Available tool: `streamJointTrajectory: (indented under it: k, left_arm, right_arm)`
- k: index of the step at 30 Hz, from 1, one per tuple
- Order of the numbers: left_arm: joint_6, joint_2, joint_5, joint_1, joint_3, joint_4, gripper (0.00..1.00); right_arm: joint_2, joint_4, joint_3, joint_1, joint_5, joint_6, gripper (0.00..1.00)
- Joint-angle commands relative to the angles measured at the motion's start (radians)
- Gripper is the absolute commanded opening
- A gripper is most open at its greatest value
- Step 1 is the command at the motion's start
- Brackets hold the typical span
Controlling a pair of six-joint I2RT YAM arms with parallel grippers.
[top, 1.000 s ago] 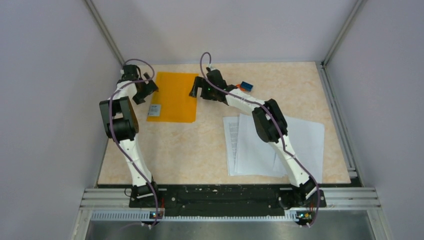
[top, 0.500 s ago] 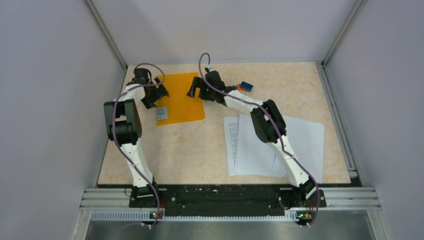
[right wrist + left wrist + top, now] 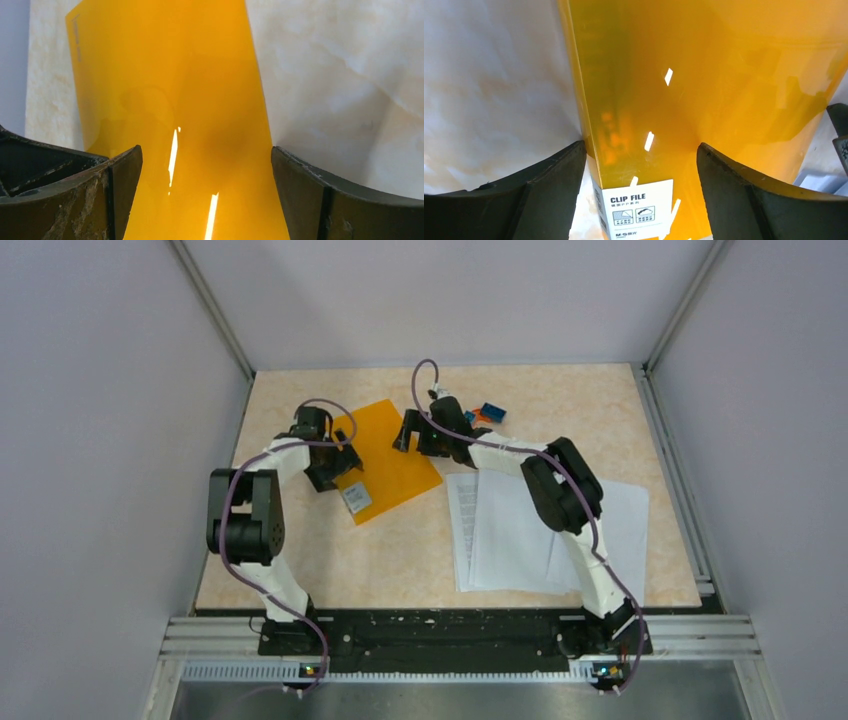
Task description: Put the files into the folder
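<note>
The folder (image 3: 165, 90) fills the middle of the view, a glossy orange sheet lying flat on the pale marbled counter (image 3: 350, 65). Its top corner points toward the upper left. It carries two narrow bright streaks of reflected light low down and a dim dark smudge near its middle. Two dark fingers (image 3: 345, 200) rise from the lower corners, spread wide with the folder between them. The folder's left edge runs behind the left-hand one, and its right edge meets the tip of the other. Contact cannot be judged. A grey-blue wall (image 3: 12, 65) borders the counter at upper left.
</note>
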Motion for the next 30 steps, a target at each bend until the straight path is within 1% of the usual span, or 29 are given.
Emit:
streamJointTrajectory:
  k: [1, 4, 8, 15, 24, 30]
  left_arm:
    - [-0.109, -0.094, 0.064, -0.058, -0.124, -0.006, 0.84]
    - [-0.138, -0.145, 0.051, -0.064, -0.190, 0.015, 0.82]
    - [-0.150, -0.176, 0.047, -0.064, -0.231, 0.036, 0.80]
    - [-0.117, -0.182, 0.050, -0.064, -0.252, 0.049, 0.76]
    - [-0.090, -0.187, 0.056, -0.064, -0.249, 0.048, 0.76]
    - [-0.080, -0.185, 0.066, -0.064, -0.262, 0.055, 0.76]
  right_arm:
    - [-0.079, -0.089, -0.166, 0.037, -0.072, 0.013, 0.99]
    - [-0.125, -0.081, -0.220, 0.050, -0.096, 0.018, 0.99]
    - [-0.161, -0.070, -0.254, 0.064, -0.151, 0.027, 0.99]
    - [-0.215, -0.062, -0.268, 0.065, -0.289, 0.037, 0.99]
    - [-0.270, -0.063, -0.258, 0.065, -0.454, 0.054, 0.99]
    - [-0.303, 0.026, -0.269, 0.064, -0.531, 0.120, 0.99]
